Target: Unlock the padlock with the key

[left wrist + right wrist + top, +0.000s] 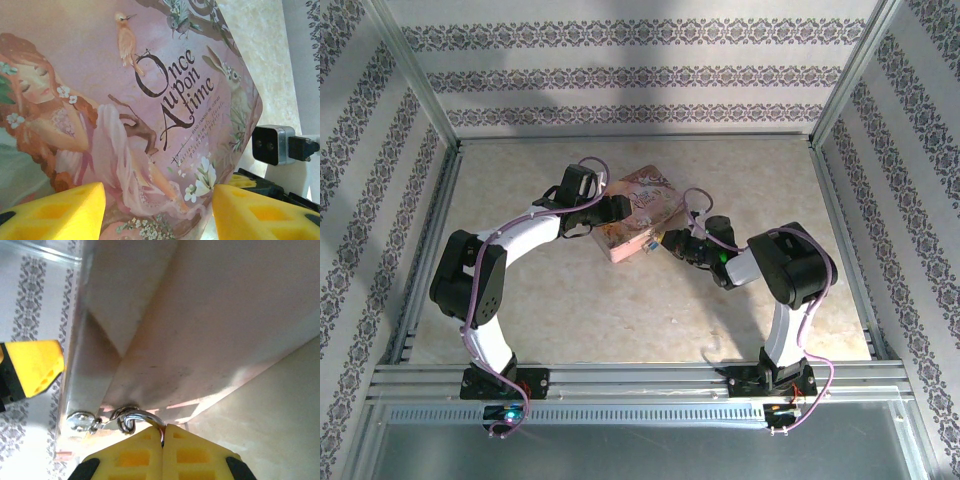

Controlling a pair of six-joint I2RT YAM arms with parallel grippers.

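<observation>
The padlock [144,416] shows as a thin silvery loop hooked through a small metal ring [124,417] on the lower edge of the pink box [210,315]. Its body is hidden behind the right gripper [163,432]. That gripper is clenched: its two yellow fingers [125,460] press flat against each other, and one end of the loop runs into the seam between their tips. The padlock is thus pinched by its loop, hard up against the side of the box. Just beside the ring, on the same edge of the box, sits a round silvery stud [80,421]. Seen from above, this gripper meets the box about midway along its near right side, while the left gripper [618,208] is at the box's left side. In the left wrist view its yellow fingers [65,210] stand well apart, one to each side of the lower part of the box lid. The lid is painted with a red-haired girl, a bird, a hare and the words "Once upon a time". Whether those fingers press on the box or hang loose beside it cannot be told. One of them shows in the right wrist view close beside the box's edge, above the stud. Past the box's right edge in the left wrist view is a small grey and black block [272,145]. The box rests on a pale mottled table [620,320].
</observation>
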